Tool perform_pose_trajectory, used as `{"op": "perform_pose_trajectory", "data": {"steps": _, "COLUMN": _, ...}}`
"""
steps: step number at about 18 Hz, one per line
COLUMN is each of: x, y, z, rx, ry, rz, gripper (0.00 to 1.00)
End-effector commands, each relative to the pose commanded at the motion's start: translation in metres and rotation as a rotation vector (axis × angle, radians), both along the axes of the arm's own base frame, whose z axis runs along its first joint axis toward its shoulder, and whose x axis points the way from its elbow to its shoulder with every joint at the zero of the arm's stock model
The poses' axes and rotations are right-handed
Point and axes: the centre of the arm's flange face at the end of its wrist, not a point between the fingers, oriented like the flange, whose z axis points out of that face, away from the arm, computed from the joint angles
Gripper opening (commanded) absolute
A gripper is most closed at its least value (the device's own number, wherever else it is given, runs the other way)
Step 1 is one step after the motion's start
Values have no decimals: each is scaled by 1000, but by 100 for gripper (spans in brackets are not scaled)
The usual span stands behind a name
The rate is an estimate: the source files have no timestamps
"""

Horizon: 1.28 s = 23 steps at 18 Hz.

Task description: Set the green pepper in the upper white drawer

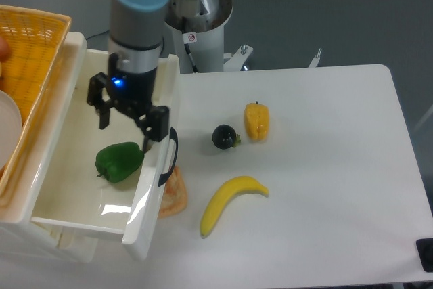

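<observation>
One green pepper (pixel 120 162) lies on the floor of the upper white drawer (pixel 150 187), the gripper (pixel 127 125) above it spread apart and empty

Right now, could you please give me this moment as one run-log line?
pepper: lying in drawer | gripper: open, empty, above drawer | table: banana, yellow pepper, black fruit

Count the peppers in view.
2. The green pepper lies inside the upper white drawer; the yellow pepper sits on the table beside the black round fruit. None appear hidden.
</observation>
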Motion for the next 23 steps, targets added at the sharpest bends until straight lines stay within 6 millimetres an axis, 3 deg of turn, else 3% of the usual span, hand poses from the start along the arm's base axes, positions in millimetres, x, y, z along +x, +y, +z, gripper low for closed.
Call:
{"op": "perform_pose_trajectory", "data": {"steps": 3, "x": -26, "y": -13, "z": 2, "rx": 19, "ry": -8, "rz": 30, "gripper": 100}}
{"op": "perform_pose_trajectory", "data": {"steps": 6, "x": -64, "y": -30, "z": -16, "rx": 1, "ry": 13, "rz": 18, "gripper": 100}}
{"op": "perform_pose_trajectory", "data": {"steps": 8, "x": -99, "y": -38, "z": -48, "rx": -37, "ry": 22, "rz": -32, "gripper": 100}}
{"op": "perform_pose_trajectory", "data": {"steps": 10, "x": -124, "y": -56, "z": -65, "rx": -56, "ry": 12, "rz": -14, "gripper": 100}}
{"op": "perform_pose_trajectory", "data": {"steps": 16, "x": -214, "y": -104, "z": -143, "rx": -119, "ry": -51, "rz": 52, "gripper": 100}}
{"op": "perform_pose_trajectory", "data": {"steps": 18, "x": -232, "y": -115, "z": -161, "rx": -129, "ry": 1, "rz": -84, "gripper": 100}}
{"op": "perform_pose_trajectory", "data": {"steps": 20, "x": -248, "y": -134, "z": -172, "rx": -132, "ry": 125, "rz": -353, "gripper": 100}}
{"op": "perform_pose_trajectory", "data": {"steps": 23, "x": -279, "y": -169, "z": -177, "rx": -97, "ry": 311, "rz": -694, "gripper": 100}}
